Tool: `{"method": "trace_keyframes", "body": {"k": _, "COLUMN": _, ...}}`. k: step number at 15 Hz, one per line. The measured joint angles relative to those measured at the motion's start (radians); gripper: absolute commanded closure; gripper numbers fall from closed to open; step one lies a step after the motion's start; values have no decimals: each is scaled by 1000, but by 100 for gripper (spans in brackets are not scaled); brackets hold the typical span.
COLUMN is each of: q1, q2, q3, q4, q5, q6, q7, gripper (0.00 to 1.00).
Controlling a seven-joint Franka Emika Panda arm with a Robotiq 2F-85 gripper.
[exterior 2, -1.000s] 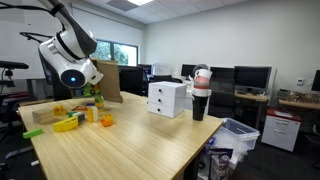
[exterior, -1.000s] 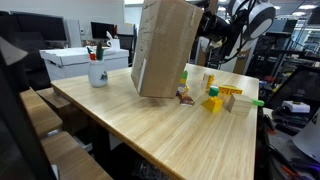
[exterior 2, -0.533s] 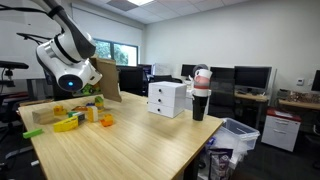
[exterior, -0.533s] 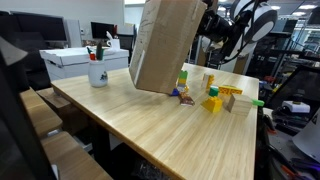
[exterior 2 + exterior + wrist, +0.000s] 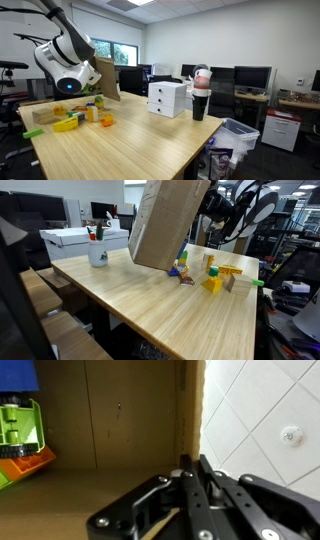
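Shows gripper (image 5: 190,462) w/ fingers pinched shut on wall edge of cardboard box (image 5: 165,225). Holds box tilted, clear above wooden table (image 5: 170,315), interior facing wrist cam. Seen on table: toy blocks (image 5: 213,278) just right of box's low corner, pen mug (image 5: 97,251) at left.

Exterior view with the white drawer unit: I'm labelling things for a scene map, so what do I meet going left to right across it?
Green block → yellow toy → cardboard box → white drawer unit → black-and-white cup → clear plastic tote.
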Motion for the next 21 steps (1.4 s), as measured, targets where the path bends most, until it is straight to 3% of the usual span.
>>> {"method": "trace_keyframes", "body": {"k": 16, "q1": -35, "q2": -12, "q3": -11, "q4": -18, "q5": 7, "q6": -24, "q7": -10, "gripper": 96}}
{"method": "trace_keyframes", "body": {"k": 21, "q1": -33, "q2": 10, "q3": -2, "q4": -5, "q5": 12, "q6": -101, "q7": -10, "gripper": 96}}
